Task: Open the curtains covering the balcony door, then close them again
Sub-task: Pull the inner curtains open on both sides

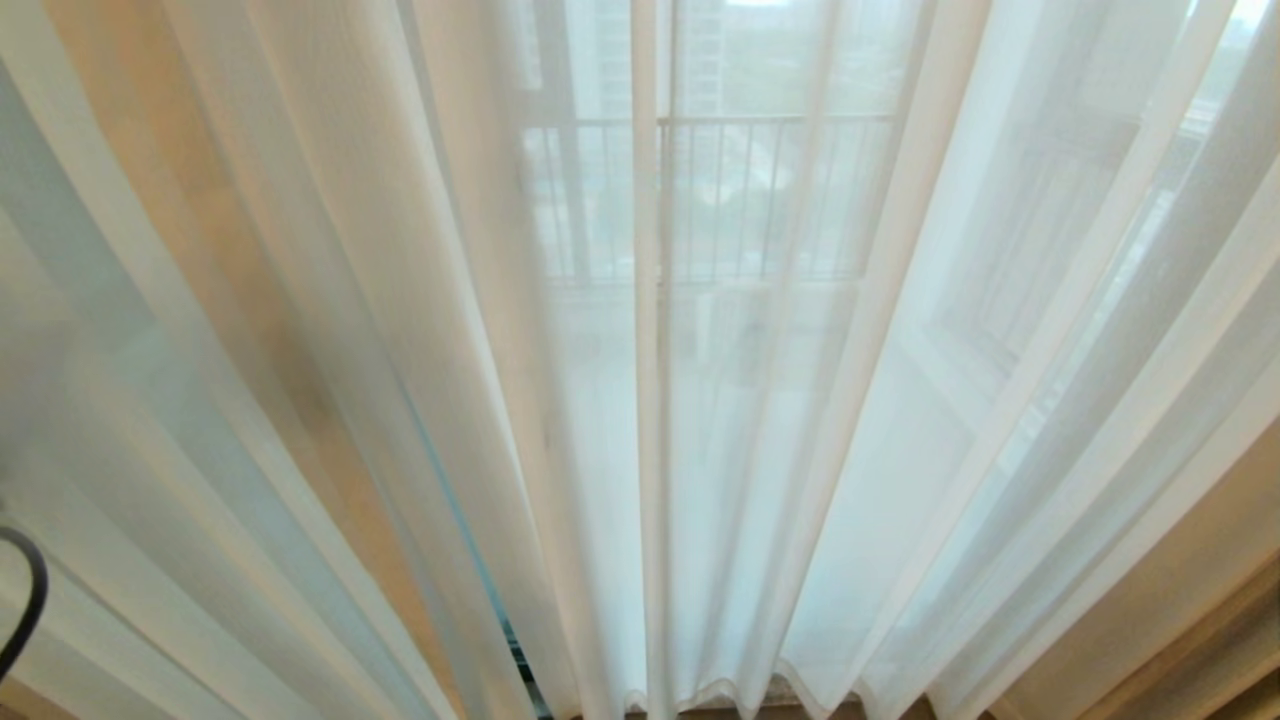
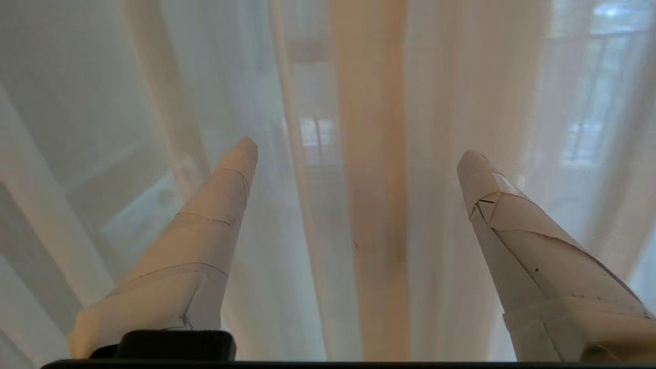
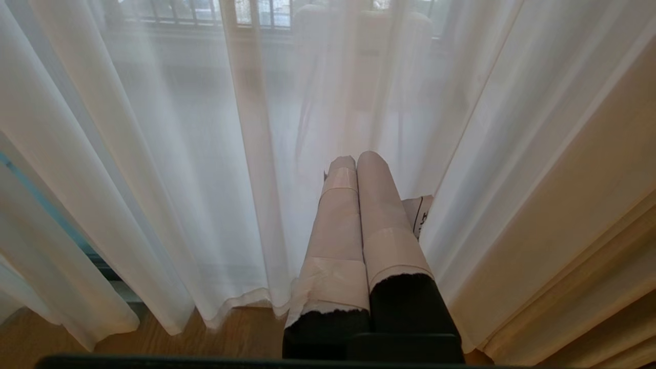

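Note:
The sheer white curtains point(image 1: 760, 420) hang drawn across the whole head view, their two edges meeting near the middle point(image 1: 648, 400). The balcony door shows only dimly through the fabric, with a dark strip of its frame point(image 1: 518, 655) low down. My left gripper point(image 2: 357, 152) is open, its taped fingers point(image 2: 225, 195) spread wide and aimed at the pleats point(image 2: 307, 230), with nothing between them. My right gripper point(image 3: 357, 159) is shut and empty, held low in front of the wavy hem point(image 3: 241, 300). Neither gripper shows in the head view.
A thicker beige drape point(image 1: 1200, 600) hangs at the right, close beside my right gripper point(image 3: 589, 230). Wooden floor point(image 3: 169, 343) lies under the hem. A balcony railing point(image 1: 760, 125) shows beyond the glass. A black cable point(image 1: 25, 600) loops at the left edge.

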Controlling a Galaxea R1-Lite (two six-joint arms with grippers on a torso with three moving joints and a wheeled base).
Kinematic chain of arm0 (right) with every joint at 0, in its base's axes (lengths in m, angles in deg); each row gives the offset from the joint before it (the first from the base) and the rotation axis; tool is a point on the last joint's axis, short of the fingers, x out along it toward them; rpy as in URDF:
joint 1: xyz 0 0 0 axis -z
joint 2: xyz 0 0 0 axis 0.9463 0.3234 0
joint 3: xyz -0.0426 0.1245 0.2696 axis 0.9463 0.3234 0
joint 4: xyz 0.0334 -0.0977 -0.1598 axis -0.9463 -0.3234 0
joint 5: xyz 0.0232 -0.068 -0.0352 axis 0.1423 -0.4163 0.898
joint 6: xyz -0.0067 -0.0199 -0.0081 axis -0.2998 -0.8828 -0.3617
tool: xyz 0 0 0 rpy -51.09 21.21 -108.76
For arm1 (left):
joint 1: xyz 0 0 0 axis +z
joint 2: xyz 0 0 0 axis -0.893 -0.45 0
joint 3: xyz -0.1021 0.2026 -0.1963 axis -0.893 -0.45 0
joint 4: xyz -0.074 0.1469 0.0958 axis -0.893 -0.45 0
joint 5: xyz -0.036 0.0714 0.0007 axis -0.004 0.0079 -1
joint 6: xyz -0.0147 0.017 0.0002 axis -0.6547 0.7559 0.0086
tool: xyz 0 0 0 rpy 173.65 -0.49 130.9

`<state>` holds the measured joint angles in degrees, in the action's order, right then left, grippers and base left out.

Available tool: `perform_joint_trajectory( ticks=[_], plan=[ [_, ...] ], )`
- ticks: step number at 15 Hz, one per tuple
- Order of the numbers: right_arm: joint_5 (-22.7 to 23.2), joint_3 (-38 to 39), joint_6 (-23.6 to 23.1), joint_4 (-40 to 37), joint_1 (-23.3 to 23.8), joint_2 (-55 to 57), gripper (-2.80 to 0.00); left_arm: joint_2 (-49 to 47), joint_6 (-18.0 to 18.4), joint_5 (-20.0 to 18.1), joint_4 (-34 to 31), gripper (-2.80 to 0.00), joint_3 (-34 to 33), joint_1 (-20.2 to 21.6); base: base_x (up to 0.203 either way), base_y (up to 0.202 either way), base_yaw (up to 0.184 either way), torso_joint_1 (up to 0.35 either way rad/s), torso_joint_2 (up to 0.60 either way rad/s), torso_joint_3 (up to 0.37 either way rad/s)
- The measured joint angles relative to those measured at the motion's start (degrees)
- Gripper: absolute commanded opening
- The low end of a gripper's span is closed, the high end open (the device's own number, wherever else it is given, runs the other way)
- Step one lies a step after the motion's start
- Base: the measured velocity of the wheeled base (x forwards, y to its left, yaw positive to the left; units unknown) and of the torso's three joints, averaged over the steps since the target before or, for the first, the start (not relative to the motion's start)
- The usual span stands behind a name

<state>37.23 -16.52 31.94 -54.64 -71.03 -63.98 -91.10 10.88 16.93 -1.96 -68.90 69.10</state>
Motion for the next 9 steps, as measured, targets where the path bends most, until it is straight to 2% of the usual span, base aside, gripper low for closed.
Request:
perform_joint_trajectory(
  ticks=[3,5,9],
  plan=[
    [0.01,0.00,-0.01,-0.02,0.00,0.00,-2.80,-6.63,1.05,0.05,10.32,0.00,1.03,2.50,0.000,0.000,0.000,0.000,0.00,0.000],
    [-0.01,0.00,-0.01,-0.02,0.00,0.00,-2.80,-9.43,0.79,-0.09,14.36,0.00,1.09,2.55,0.000,0.000,0.000,0.000,0.00,0.000],
    [-0.01,0.00,0.00,-0.02,0.01,0.00,-2.80,-13.39,-1.38,-0.26,16.10,0.00,1.93,-0.03,0.000,0.000,0.000,0.000,0.00,0.000]
  ],
)
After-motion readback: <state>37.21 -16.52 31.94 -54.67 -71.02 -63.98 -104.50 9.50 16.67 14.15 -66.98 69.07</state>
